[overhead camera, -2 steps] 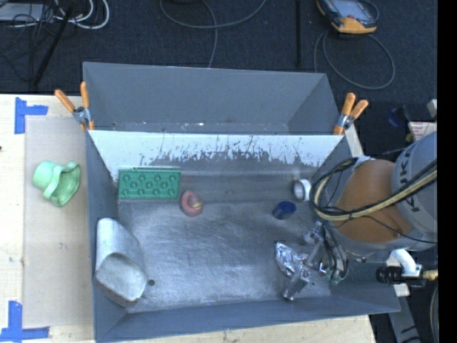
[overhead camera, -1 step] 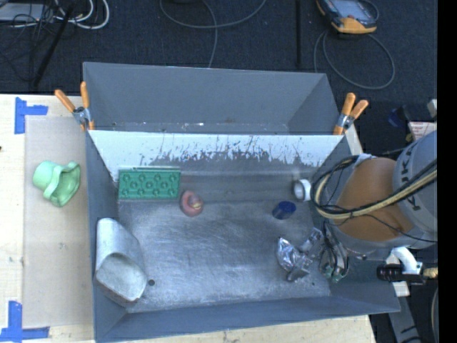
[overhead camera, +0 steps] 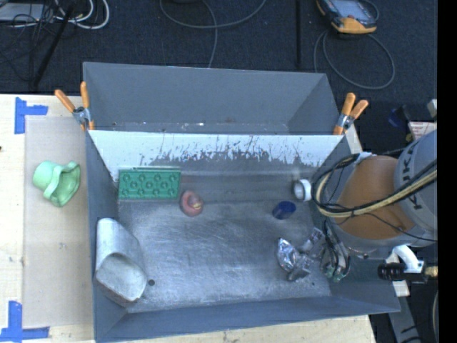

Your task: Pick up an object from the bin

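Grey metal bin (overhead camera: pixel 207 106) seen from above, with the arm reaching in from the right. Nearest the viewer, at the left, a pale grey cup (overhead camera: pixel 120 266) lies on its side against the wall, well apart from the claw. At the near right, the claw (overhead camera: pixel 318 252) sits low over the floor, touching or just beside a crumpled silvery wad (overhead camera: pixel 289 257) (which of the two cannot be told). Whether the claw is apart or together cannot be told either, since cables (overhead camera: pixel 335 184) and the wrist's orange cover (overhead camera: pixel 371 199) crowd it. The wad is judged the thing in hand, as nothing else lies close by.

Farther back lie a small blue piece (overhead camera: pixel 284 209) and a white round piece (overhead camera: pixel 301 189) by the right wall. A pinkish round lump (overhead camera: pixel 191 203) lies left of the middle, and a green studded plate (overhead camera: pixel 148 184) at the foot of the far wall.

To do the step well:
- Centre the claw on the wad's bulk, not on a loose edge, because crumpled foil probably yields and may slip.
- Close firmly before lifting.
- Rise straight, clear of the right wall and the blue piece.
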Controlling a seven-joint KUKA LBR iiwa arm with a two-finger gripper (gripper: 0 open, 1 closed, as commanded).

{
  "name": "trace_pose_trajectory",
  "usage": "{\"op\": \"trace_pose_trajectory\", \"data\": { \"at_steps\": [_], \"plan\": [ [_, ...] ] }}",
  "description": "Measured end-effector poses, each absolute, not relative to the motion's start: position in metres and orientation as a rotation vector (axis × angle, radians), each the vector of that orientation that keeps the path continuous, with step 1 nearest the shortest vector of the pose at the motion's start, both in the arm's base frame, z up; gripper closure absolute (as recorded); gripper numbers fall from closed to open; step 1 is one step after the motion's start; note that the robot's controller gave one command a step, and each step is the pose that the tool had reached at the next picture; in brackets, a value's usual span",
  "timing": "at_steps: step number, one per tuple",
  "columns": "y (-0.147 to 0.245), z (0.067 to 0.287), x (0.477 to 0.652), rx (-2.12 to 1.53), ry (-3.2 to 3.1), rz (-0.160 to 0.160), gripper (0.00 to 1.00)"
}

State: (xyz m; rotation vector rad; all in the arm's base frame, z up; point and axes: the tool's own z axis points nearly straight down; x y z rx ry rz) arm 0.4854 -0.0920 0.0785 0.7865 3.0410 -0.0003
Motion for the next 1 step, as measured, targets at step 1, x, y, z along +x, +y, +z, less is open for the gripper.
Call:
{"op": "trace_pose_trajectory", "data": {
  "at_steps": [1],
  "plan": [
    [-0.0919, 0.092, 0.4856, 0.778, 3.044, 0.001, 1.0]
  ]
}}
